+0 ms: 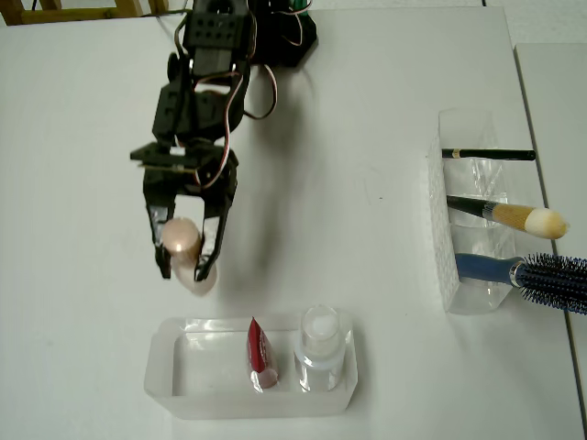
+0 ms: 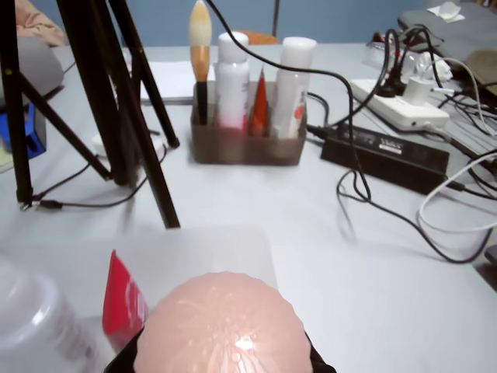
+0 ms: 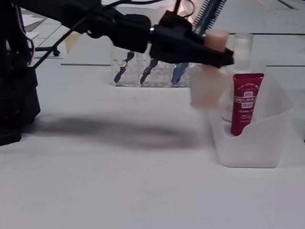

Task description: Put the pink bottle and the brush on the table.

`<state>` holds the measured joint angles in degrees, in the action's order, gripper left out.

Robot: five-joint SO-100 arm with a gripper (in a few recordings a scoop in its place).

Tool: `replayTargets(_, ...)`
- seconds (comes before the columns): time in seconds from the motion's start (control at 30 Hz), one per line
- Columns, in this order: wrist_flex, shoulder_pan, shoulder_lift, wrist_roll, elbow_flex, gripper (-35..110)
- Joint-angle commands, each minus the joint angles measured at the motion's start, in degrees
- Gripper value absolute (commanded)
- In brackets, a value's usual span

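Pink bottle [image 1: 186,250] hangs upright by its cap in the clamped gripper [image 1: 188,240], well above the white table [image 1: 73,348] beside the clear tray [image 1: 165,376], still being carried.

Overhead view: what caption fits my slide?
Robot gripper lifts the pink bottle beside a clear tray, brush waiting.

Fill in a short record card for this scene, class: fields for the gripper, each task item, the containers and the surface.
gripper: gripper shut on the pink bottle, held in the air
pink bottle: outside the tray, beside it
brush: brush in the clear rack, bristles sticking out
tray contents: red tube, clear bottle
rack, other items: black pencil, blue hairbrush
surface: white table
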<state>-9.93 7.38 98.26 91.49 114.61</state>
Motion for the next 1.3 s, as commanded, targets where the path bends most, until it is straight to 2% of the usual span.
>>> replayTargets(0.0, -1.58, 0.97, 9.93, 0.62, 5.54, 0)
replayTargets(0.5, 3.16, 5.01, 31.82, 3.08, 24.87, 0)
replayTargets(1.0, 2.99, 24.26, 39.73, 10.20, 37.88, 0)
replayTargets(1.27, 1.49, 31.20, 39.55, 12.48, 39.38, 0)
